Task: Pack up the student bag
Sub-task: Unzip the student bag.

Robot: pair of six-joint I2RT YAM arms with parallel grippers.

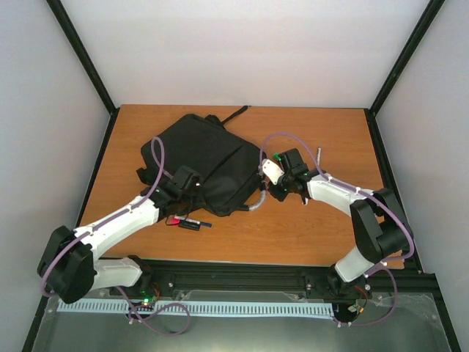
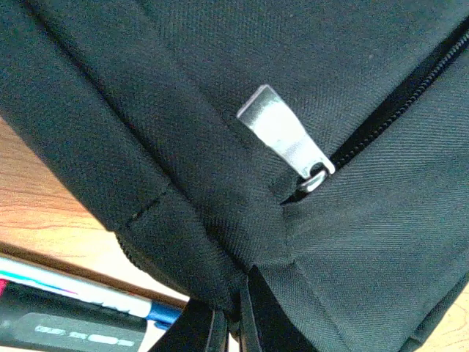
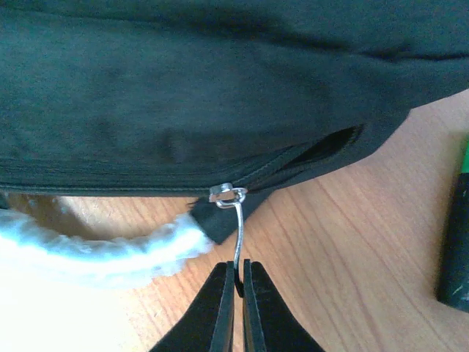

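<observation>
The student bag (image 1: 201,158) is a large black backpack lying flat on the wooden table, also filling the left wrist view (image 2: 293,95) and the right wrist view (image 3: 183,88). My left gripper (image 2: 233,312) is shut on a fold of the bag's fabric at its near left edge (image 1: 183,183); a silver zip pull (image 2: 282,139) lies just above it. My right gripper (image 3: 238,275) is shut on the thin metal zip pull (image 3: 237,227) at the bag's near right edge, by the slider (image 3: 223,193). A pale loop handle (image 3: 95,249) curves beside it (image 1: 258,204).
Pens and markers lie on the table by the bag's near left corner (image 1: 189,222), showing in the left wrist view (image 2: 66,308). A dark green-tipped marker (image 3: 458,242) lies just beyond my right gripper. A thin pen (image 1: 319,155) lies further right.
</observation>
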